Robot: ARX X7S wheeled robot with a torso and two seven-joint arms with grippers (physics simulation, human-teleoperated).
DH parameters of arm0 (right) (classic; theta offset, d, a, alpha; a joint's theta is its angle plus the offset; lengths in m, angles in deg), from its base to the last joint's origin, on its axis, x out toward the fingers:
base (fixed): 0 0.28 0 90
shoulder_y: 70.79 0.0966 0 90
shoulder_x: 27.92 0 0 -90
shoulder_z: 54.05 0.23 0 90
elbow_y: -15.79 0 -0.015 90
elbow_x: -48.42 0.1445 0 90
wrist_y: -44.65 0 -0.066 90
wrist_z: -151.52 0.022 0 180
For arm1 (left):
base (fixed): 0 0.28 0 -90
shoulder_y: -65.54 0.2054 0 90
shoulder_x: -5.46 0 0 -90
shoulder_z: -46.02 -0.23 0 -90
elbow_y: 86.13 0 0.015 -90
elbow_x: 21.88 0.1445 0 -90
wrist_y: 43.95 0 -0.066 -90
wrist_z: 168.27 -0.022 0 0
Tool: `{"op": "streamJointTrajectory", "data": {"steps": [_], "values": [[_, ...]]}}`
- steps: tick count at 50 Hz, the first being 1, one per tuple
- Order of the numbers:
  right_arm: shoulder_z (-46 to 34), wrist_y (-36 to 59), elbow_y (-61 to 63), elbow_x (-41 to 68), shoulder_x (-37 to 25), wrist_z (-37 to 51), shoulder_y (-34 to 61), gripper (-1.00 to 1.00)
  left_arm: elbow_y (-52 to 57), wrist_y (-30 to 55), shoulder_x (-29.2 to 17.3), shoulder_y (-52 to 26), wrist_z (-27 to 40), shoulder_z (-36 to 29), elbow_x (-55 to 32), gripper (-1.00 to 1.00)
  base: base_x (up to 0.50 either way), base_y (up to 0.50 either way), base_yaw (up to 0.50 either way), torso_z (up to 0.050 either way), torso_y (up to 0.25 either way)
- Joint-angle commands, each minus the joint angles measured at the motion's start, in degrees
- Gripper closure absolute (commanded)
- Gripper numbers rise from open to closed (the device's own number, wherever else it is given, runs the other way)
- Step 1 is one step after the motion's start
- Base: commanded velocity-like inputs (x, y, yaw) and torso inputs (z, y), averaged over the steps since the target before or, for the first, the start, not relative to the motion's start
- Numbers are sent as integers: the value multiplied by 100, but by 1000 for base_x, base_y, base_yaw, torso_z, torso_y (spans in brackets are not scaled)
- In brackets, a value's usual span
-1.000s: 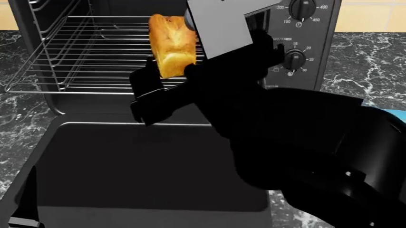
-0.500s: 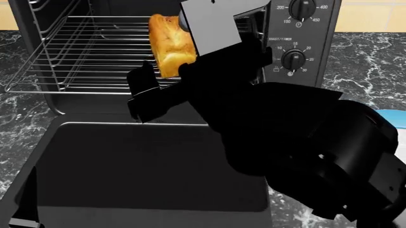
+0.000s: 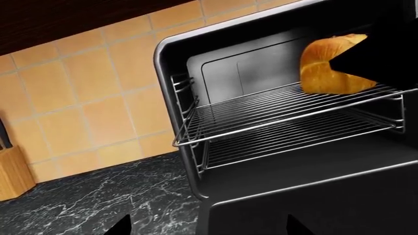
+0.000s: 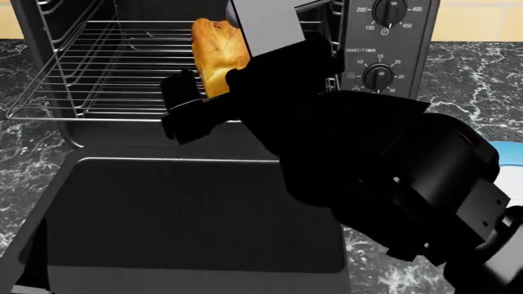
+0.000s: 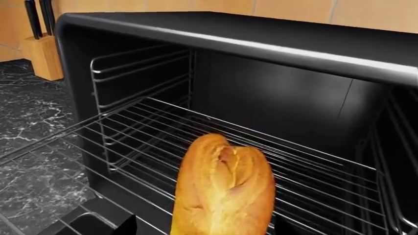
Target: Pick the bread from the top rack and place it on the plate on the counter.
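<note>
The bread (image 4: pixel 219 55), a golden-brown loaf, sits on the top rack (image 4: pixel 98 67) near its front right, inside the open black oven. My right gripper (image 4: pixel 208 97) is open, with its jaws on either side of the loaf's near end. The right wrist view shows the bread (image 5: pixel 225 191) between the two fingertips, with a small gap on one side. The left wrist view shows the bread (image 3: pixel 330 66) on the rack (image 3: pixel 287 115), and my left gripper (image 3: pixel 209 230) open and empty over the counter (image 3: pixel 98 196). A sliver of the blue plate (image 4: pixel 511 151) shows on the counter (image 4: pixel 474 79) at the far right.
The oven door (image 4: pixel 188 214) lies open and flat in front of the cavity, below my right arm. The oven's control knobs (image 4: pixel 378 76) are on its right. A wooden knife block (image 5: pixel 42 54) stands on the counter left of the oven. A lower rack (image 3: pixel 294 139) sits beneath the top one.
My right arm has pushed forward and up toward the oven, bringing its fingers further along the loaf. The bread has not moved.
</note>
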Motion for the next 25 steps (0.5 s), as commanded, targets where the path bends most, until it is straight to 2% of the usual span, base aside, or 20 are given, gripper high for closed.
{"op": "streamJointTrajectory", "data": {"steps": [1,25], "values": [[-39,-55,-396,-80,153,-198,-10,-100,22,-27,-48,9,55,-22,-30,-100,0,0,0,0,0],[-144,-215,-1287,-341,584,-622,64,-100,2,-172,-161,117,117,-56,-24,-100,0,0,0,0,0]]}}
